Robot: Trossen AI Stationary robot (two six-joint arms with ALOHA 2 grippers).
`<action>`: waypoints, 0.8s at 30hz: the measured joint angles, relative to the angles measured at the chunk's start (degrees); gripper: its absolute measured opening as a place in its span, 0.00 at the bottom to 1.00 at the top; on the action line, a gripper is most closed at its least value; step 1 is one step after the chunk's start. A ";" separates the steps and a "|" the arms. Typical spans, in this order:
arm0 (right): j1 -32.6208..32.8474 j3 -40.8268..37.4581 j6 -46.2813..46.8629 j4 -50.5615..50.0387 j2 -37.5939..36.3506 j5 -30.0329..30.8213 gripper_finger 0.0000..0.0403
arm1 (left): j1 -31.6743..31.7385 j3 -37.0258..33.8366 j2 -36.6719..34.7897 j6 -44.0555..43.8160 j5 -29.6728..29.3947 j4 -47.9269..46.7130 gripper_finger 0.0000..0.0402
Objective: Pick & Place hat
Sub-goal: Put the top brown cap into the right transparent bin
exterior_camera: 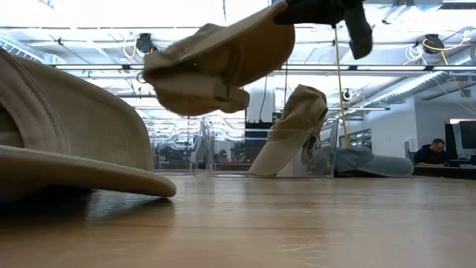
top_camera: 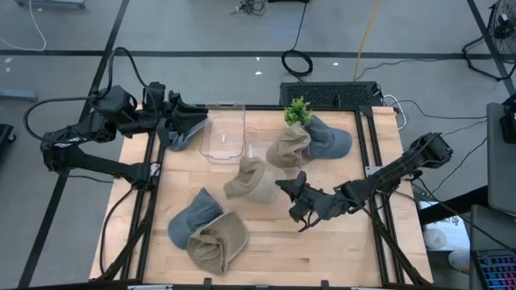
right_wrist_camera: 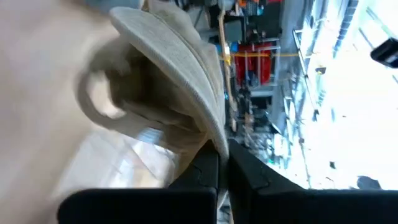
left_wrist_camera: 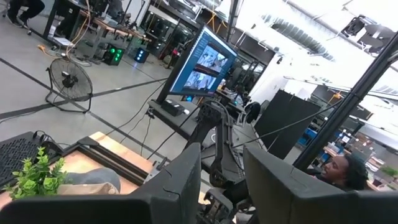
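A tan hat (top_camera: 254, 181) hangs in the air over the table's middle, with my right gripper (top_camera: 297, 193) shut on its right end. In the low view this hat (exterior_camera: 216, 63) floats well above the wood, and my right gripper (exterior_camera: 327, 11) shows at the top. My left gripper (top_camera: 184, 122) is raised over the far left corner. Its fingers (left_wrist_camera: 186, 180) stand apart with only the room showing between them. A blue-grey hat (top_camera: 179, 135) shows beneath it, and they do not touch. My right gripper pinches a curved stitched edge of the tan hat (right_wrist_camera: 213, 144) between its two fingers (right_wrist_camera: 239, 171). The fingers come roughly level from the table's right side. The hat is lifted clear of the table and droops away from the fingers toward the left.
A blue hat (top_camera: 196, 213) and a tan hat (top_camera: 218, 242) lie together at the near left. Another tan hat (top_camera: 290, 149) leans on a clear container (top_camera: 254, 145), beside a blue hat (top_camera: 329, 138) and a small plant (top_camera: 298, 111). A second clear container (top_camera: 226, 129) stands at the far middle.
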 joint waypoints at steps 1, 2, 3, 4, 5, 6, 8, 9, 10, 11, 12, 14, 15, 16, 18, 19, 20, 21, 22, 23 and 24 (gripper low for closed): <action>-0.23 0.40 -1.35 0.00 0.00 0.99 0.00 | 0.01 0.00 0.00 0.00 0.01 0.00 0.32; -0.51 0.84 -2.64 0.18 0.00 1.58 0.00 | 0.02 0.00 0.00 -0.04 -0.01 0.00 0.32; -0.81 1.33 -3.78 0.48 0.02 2.35 0.00 | 0.01 0.00 0.00 -0.21 -0.08 0.02 0.32; -1.10 1.84 -4.68 0.76 0.02 2.59 0.00 | 0.00 0.00 0.00 -0.62 -0.22 0.05 0.32; -1.40 2.41 -5.49 0.87 0.02 2.79 0.00 | 0.02 0.00 0.00 -0.97 -0.43 0.09 0.32; -1.72 3.00 -6.25 0.87 0.00 3.14 0.00 | 0.02 0.00 0.00 -1.21 -0.44 0.13 0.32; -2.29 4.16 -7.87 0.86 0.02 3.81 0.00 | 0.02 0.00 0.00 -1.44 -0.46 0.17 0.32; -2.64 4.72 -8.77 0.83 0.02 3.81 0.00 | 0.02 0.00 0.00 -1.54 -0.46 0.19 0.32; -2.95 5.30 -9.75 0.90 0.02 3.81 0.00 | 0.02 0.00 0.00 -1.62 -0.46 0.19 0.32; -3.27 5.82 -10.61 1.07 0.02 3.84 0.00 | 0.02 0.00 0.00 -1.93 -0.46 0.17 0.32; -3.63 6.25 -11.48 1.65 0.02 3.92 0.00 | 0.02 0.00 0.00 -2.49 -0.46 0.20 0.32; -4.18 7.00 -13.15 3.67 0.01 3.92 0.00 | 0.02 0.00 0.00 -3.40 -0.46 0.23 0.32; -4.36 7.48 -13.68 4.40 -0.11 3.92 0.00 | 0.02 0.00 0.00 -3.83 -0.48 0.28 0.32; -4.56 7.98 -14.26 4.89 -0.35 3.90 0.00 | 0.02 0.00 0.00 -4.36 -0.48 0.41 0.32; -4.91 8.78 -15.83 6.28 -0.86 3.91 0.00 | 0.02 0.00 0.00 -5.27 -0.47 0.49 0.32; -5.00 9.07 -16.55 6.75 -1.20 3.87 0.00 | 0.02 0.00 0.00 -5.85 -0.46 0.52 0.32; -5.11 9.25 -17.11 6.84 -1.64 3.89 0.00 | 0.02 0.00 0.00 -6.12 -0.46 0.57 0.32; -5.28 9.52 -17.67 6.84 -2.02 3.89 0.00 | 0.02 0.00 0.00 -6.18 -0.46 0.79 0.32; -5.44 9.79 -18.08 6.86 -2.42 3.88 0.00 | 0.02 0.00 0.01 -6.17 -0.46 1.28 0.32; -5.52 9.88 -18.45 6.86 -2.93 3.86 0.00 | 0.02 0.00 0.02 -6.23 -0.45 1.92 0.32; -5.54 9.98 -18.91 6.83 -3.53 3.88 0.00 | 0.02 0.00 0.02 -6.29 -0.44 2.48 0.32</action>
